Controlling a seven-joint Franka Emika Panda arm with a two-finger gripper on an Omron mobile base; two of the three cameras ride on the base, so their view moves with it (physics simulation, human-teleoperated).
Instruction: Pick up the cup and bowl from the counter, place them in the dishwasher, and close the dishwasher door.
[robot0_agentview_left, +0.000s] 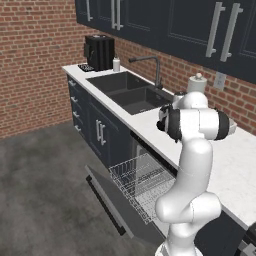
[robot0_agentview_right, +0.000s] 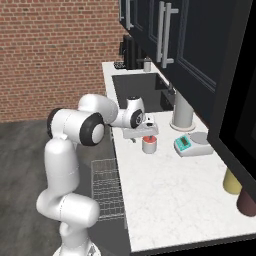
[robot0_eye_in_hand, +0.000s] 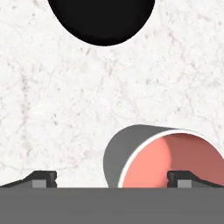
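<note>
Gripper (robot0_eye_in_hand: 111, 179) hangs open over the counter (robot0_eye_in_hand: 52, 109), fingers spread wide at the hand view's bottom edge. Its right finger sits over the cup's mouth rather than outside the wall, so descending now could strike the rim and tip it. Bowl (robot0_eye_in_hand: 101, 19), a black round, lies at top centre. Cup (robot0_eye_in_hand: 164, 159), grey outside and pinkish-red inside, stands lower right.

A white, faintly veined stone finish is seen on the counter (robot0_eye_in_hand: 52, 109). The cup (robot0_eye_in_hand: 144, 159) looks matt grey outside, smooth pink inside. The bowl (robot0_eye_in_hand: 101, 19) appears flat black, possibly matt.
</note>
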